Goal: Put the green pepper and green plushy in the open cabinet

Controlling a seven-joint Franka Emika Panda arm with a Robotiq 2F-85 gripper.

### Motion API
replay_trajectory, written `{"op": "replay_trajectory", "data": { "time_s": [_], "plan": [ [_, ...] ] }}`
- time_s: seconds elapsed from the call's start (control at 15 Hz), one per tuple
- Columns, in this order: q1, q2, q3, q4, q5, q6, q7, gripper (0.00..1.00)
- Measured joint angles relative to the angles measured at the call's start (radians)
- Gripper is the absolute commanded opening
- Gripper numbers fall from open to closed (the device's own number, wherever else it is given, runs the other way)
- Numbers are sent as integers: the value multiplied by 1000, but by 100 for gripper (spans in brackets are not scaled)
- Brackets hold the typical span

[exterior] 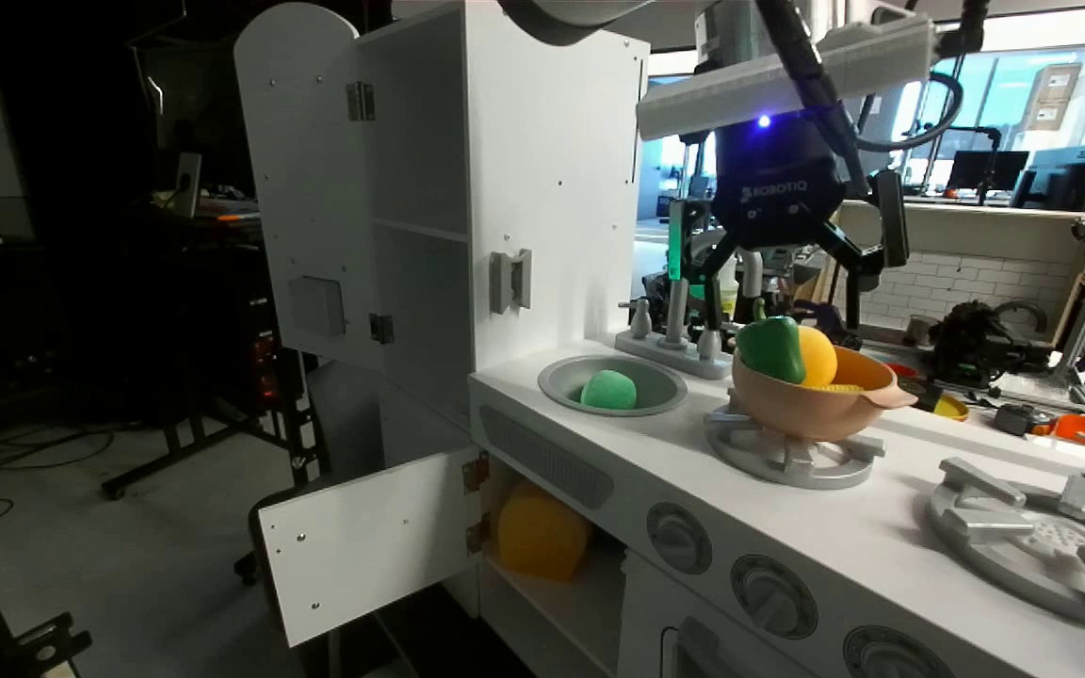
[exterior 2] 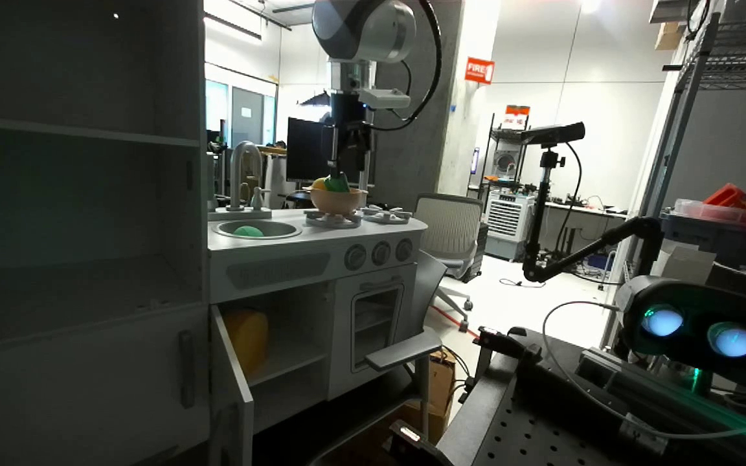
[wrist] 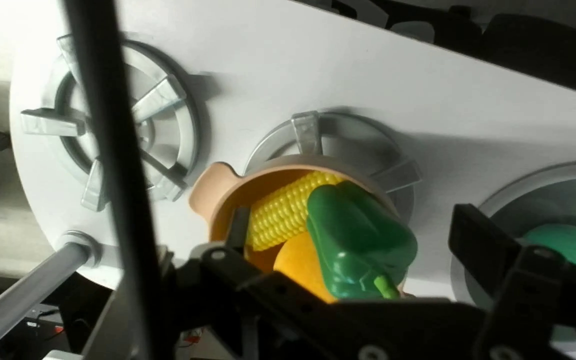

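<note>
Green pepper [exterior: 773, 350]: seated in the peach bowl [exterior: 811, 414], on the burner [exterior: 799, 461] of the white bench [exterior: 665, 443], in an exterior view. Gripper [exterior: 783, 322]: over the bowl, fingers [exterior: 852, 299] spread. Green plushy [exterior: 608, 390]: in the grey basin [exterior: 660, 384]. Open cabinet [exterior: 590, 603]: contains an orange-yellow object [exterior: 538, 532]. In an exterior view, the cabinet door [exterior 2: 227, 388] stands swung outward. In the wrist view, the fingers stand apart with the pepper between them; corn [wrist: 283, 210] and a yellow-orange ball [wrist: 300, 265] share the bowl.

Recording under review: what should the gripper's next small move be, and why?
Probably ease the open gripper slightly down: in the wrist view the pepper lies between its fingers, while in an exterior view the fingertips look higher than the bowl.
</note>
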Motion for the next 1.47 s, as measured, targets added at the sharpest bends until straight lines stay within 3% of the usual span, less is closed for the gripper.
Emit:
{"op": "replay_trajectory", "data": {
  "time_s": [0.53,0.6,0.73,1.07,1.47],
  "plan": [
    [5,57,0,56,0,-1,1,100],
    [3,63,0,66,0,-1,1,75],
    [0,73,0,87,0,-3,1,66],
    [-1,79,0,120,1,-23,1,27],
    [2,92,0,141,0,-43,4,25]
  ]
}}
